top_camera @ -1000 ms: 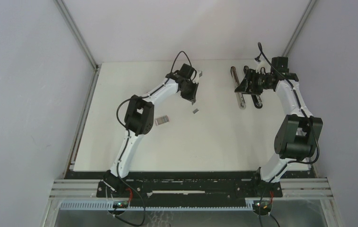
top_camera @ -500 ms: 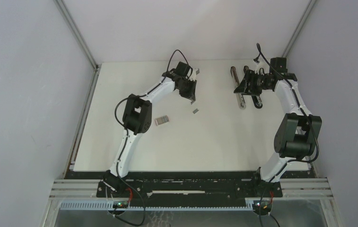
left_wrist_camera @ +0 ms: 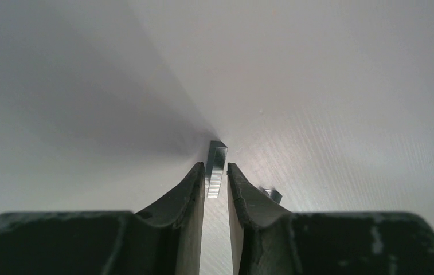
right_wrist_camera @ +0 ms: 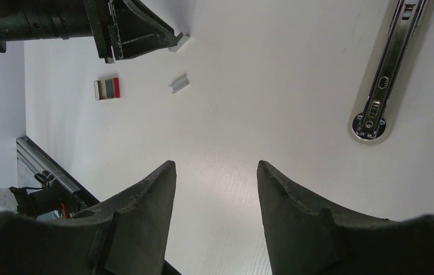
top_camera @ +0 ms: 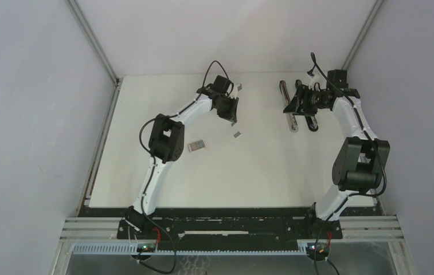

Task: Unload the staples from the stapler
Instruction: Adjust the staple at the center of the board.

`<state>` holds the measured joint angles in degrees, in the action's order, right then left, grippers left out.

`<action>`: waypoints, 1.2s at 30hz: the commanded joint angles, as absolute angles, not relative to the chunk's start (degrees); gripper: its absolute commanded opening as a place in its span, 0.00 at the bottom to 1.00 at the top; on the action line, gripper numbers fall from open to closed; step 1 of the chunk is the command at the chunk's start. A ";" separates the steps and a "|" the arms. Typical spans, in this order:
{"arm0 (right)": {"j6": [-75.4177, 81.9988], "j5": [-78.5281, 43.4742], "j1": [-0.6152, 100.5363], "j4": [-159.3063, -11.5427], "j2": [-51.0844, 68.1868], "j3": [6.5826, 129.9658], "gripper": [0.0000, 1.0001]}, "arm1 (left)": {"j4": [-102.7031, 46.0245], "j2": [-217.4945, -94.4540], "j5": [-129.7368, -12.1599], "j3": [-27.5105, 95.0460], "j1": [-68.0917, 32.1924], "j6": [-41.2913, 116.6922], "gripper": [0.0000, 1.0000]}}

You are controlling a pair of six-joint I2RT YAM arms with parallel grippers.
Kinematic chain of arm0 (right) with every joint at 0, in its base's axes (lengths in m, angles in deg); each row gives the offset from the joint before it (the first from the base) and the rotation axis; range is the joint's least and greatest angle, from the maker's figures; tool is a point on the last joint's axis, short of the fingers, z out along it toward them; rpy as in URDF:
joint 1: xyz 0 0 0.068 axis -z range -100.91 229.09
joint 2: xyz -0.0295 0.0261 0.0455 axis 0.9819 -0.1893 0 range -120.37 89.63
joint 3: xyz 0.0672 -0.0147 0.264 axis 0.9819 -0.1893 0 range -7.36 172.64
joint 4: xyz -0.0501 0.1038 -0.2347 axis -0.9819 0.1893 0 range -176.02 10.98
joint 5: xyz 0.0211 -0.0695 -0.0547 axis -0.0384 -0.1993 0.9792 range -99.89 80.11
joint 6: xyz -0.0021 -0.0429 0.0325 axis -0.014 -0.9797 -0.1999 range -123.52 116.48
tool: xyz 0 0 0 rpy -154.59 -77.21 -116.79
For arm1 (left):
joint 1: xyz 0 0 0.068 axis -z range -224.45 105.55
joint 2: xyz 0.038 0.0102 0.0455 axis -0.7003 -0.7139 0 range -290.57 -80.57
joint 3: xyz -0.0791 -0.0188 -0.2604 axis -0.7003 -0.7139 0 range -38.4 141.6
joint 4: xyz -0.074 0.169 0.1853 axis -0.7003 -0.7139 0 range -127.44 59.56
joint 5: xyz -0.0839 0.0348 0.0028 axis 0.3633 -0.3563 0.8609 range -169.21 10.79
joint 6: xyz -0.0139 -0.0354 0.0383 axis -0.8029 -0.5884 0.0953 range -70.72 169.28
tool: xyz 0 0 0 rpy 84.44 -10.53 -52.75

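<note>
My left gripper is slightly open around a short silvery strip of staples that sticks out past the fingertips, just above the table. In the top view this gripper is at the middle back. A second staples strip lies on the table just near of it and also shows in the right wrist view. The opened stapler lies at the back right, its chrome rail bare. My right gripper is open and empty, hovering beside the stapler.
A small flat white-and-red box lies on the table near the left arm's elbow and shows in the right wrist view. White walls close the table at the back and sides.
My left gripper has shifted slightly toward the back left, its fingers slightly open around the staples strip. The right arm has barely moved.
</note>
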<state>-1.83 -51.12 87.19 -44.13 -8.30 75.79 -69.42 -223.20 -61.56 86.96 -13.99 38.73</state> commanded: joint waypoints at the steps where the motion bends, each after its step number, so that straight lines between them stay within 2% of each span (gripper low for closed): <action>1: -1.59 -52.16 86.83 -45.94 -8.05 75.92 0.55 | -68.88 -222.30 -63.16 85.40 -13.51 39.94 0.25; 19: -1.50 -51.98 86.87 -45.94 -8.28 75.87 0.56 | -69.20 -222.07 -64.39 85.43 -12.87 40.25 0.22; 29: -1.50 -52.04 86.89 -45.94 -8.37 75.87 0.56 | -68.86 -222.08 -64.03 85.35 -12.98 39.87 0.13; 36: -1.50 -52.25 86.85 -45.94 -8.55 75.92 0.56 | -68.52 -221.81 -62.23 85.41 -13.18 39.48 0.13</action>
